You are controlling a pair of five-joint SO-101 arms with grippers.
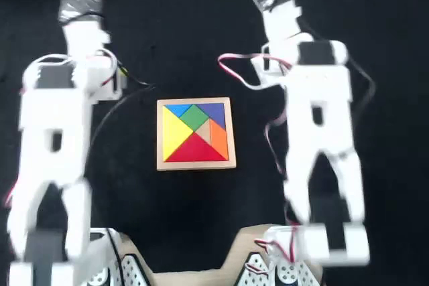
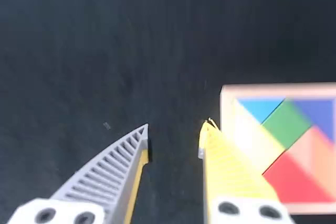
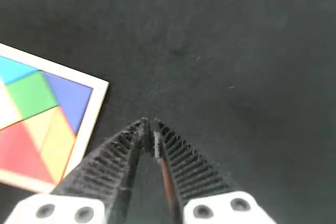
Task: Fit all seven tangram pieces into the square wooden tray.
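Observation:
The square wooden tray (image 1: pixel 196 163) lies at the table's middle, between the two arms. Inside it sit coloured tangram pieces: a yellow triangle (image 1: pixel 173 132), a red triangle (image 1: pixel 196 149), a green square (image 1: pixel 194 118), a light blue triangle (image 1: pixel 177 108), a dark blue piece (image 1: pixel 214 112), an orange piece (image 1: pixel 218 135) and a tan triangle (image 1: pixel 204 132). My left gripper (image 2: pixel 173 139) hovers over bare cloth beside the tray (image 2: pixel 227 94), open and holding nothing. Beside the tray's (image 3: pixel 89 116) other side, my right gripper (image 3: pixel 149 124) is shut with nothing in it.
Black cloth (image 1: pixel 201 45) covers the table. The left arm (image 1: pixel 60 125) and right arm (image 1: pixel 315 118) stand on either side of the tray. Motor bases (image 1: pixel 268 266) and a pale table edge sit at the near side, and cables (image 1: pixel 234 72) trail near the right arm.

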